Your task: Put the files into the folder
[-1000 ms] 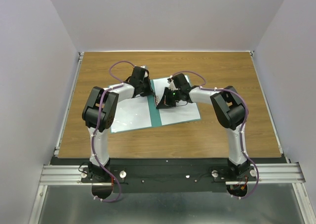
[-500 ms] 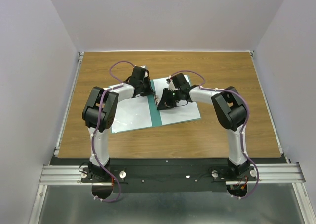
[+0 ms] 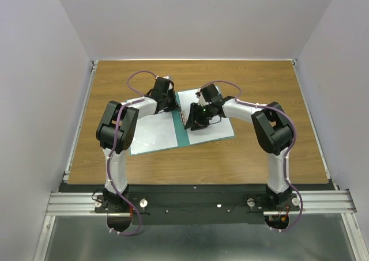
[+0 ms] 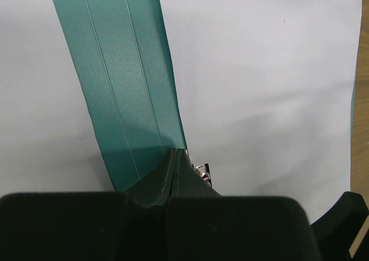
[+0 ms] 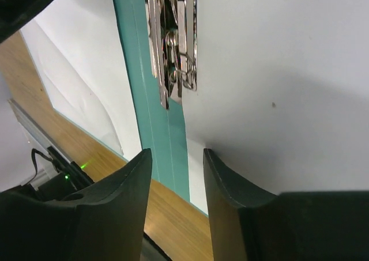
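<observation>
Lying open on the wood-grain tabletop (image 3: 248, 82), one thin matte teal folder (image 3: 181, 135) has smooth white files (image 3: 216, 128) on either side of its spine; stacked sheets can't be counted. One shiny metal clip (image 5: 173, 42) sits at the spine. The left gripper (image 4: 176, 154) is pinched shut beside the clip, gripping nothing visible. The right gripper (image 5: 177, 157) is half-open and empty above the spine.

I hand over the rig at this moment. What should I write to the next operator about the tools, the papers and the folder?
left tool: shut, empty, tips at the teal spine of the folder, beside the metal clip.
right tool: open, empty, above the spine just below the clip.
Things: the folder lies open and flat on the table. The right sheet lies on its right half, edge at the clip. The left sheet lies on the left half.
Done: both sheets lie on the open folder.
Left: I cannot tell if the clip grips any sheet; check this, then probably close the cover.
</observation>
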Robot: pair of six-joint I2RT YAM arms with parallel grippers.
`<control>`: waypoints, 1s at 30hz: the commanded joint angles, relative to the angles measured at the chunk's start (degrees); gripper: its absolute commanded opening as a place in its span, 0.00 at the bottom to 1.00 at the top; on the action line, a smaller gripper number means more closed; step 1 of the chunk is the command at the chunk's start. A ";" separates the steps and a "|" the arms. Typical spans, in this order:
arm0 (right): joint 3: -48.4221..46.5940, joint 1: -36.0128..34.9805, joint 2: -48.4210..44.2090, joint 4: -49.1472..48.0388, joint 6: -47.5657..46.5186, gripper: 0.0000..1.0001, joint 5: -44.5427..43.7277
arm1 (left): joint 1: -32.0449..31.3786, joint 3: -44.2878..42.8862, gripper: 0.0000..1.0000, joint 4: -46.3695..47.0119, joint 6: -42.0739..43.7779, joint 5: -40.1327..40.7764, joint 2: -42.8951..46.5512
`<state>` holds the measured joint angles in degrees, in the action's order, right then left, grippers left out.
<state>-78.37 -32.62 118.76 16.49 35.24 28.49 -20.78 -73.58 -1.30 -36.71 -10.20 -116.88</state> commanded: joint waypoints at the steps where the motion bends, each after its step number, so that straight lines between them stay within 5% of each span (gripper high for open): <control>1: -2.75 0.01 -4.59 4.08 -2.11 0.53 -2.56 | 0.56 1.33 0.01 -2.22 1.38 5.28 0.68; 10: -5.04 -0.25 -10.21 3.99 -3.51 0.57 -0.71 | 0.56 0.81 0.42 -2.39 1.11 4.84 9.02; 17: -6.62 -2.00 -12.15 4.77 -4.74 0.70 -9.49 | 0.56 1.24 0.96 -5.81 1.11 7.81 16.93; 26: -20.30 -9.82 -3.11 11.80 -9.75 0.73 -35.50 | 4.34 21.50 0.96 -12.66 -6.78 26.96 43.99; 30: -29.00 -12.20 4.97 16.54 -10.81 0.66 -42.36 | 5.74 30.50 0.96 -18.55 -12.84 33.30 54.02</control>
<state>-98.74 -41.98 115.13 25.34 27.33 0.89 -16.32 -52.64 -10.44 -41.58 10.63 -70.63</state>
